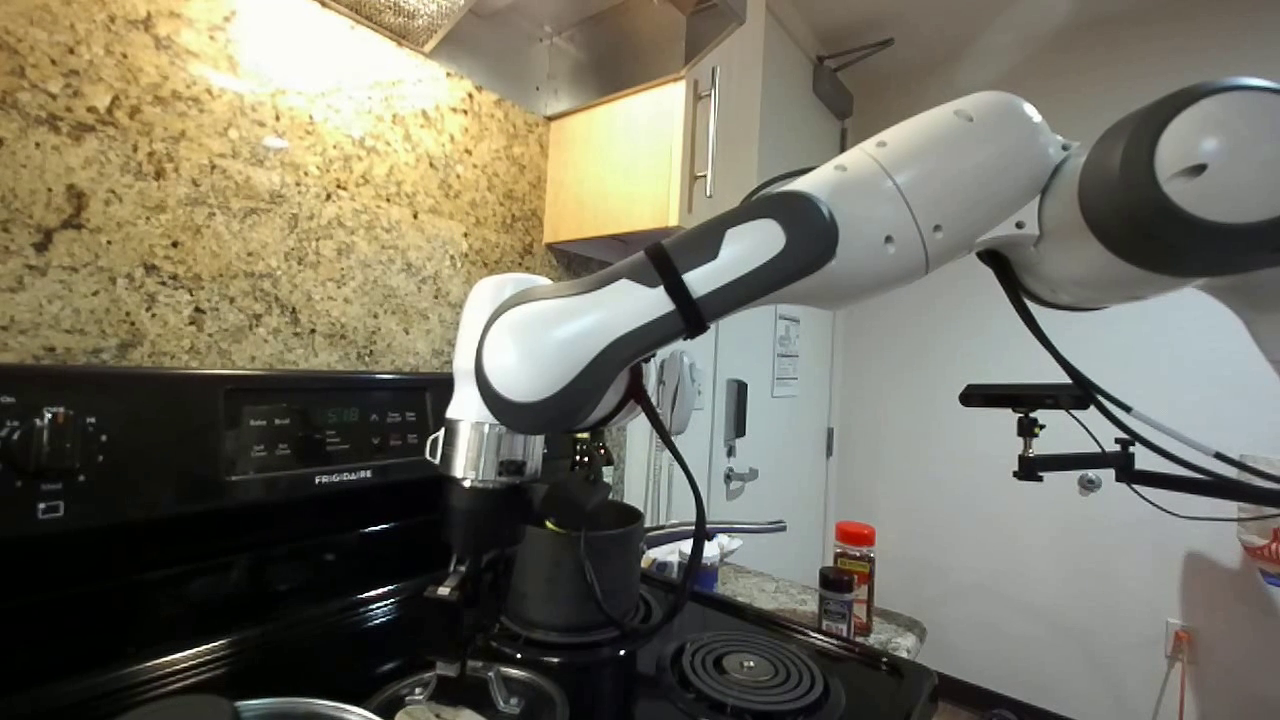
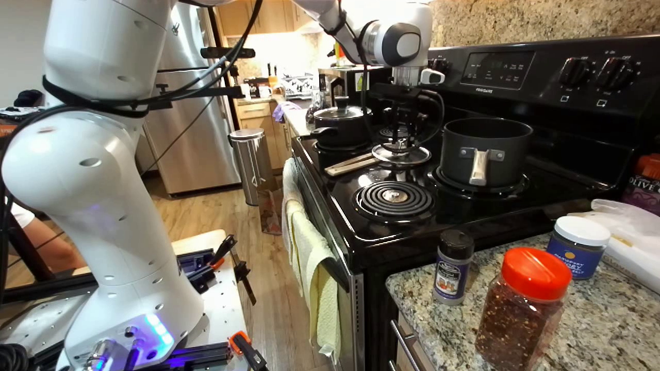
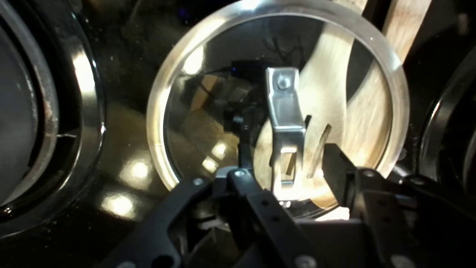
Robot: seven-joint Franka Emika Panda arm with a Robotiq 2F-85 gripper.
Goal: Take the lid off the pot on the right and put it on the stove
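The lid is clear glass with a silvery rim and a metal strap handle. It lies on the stove [image 2: 448,212], partly over wooden utensils [image 3: 331,82], and shows in both exterior views [image 1: 545,690] [image 2: 381,154] and in the wrist view [image 3: 160,123]. The tall dark pot [image 2: 487,154] stands uncovered on a back burner; it also shows in an exterior view [image 1: 575,575]. My gripper [image 3: 286,160] points down over the lid, open, with a finger on each side of the handle [image 3: 284,108] and visible gaps. In the exterior views [image 1: 455,655] [image 2: 401,138] its fingertips are dark and hard to make out.
A black pot with a glass lid [image 2: 343,123] stands on the stove's far side. A coil burner [image 2: 394,198] lies in front of the dark pot. Spice jars [image 2: 521,309] stand on the counter. The stove's back panel [image 1: 150,530] rises behind the gripper.
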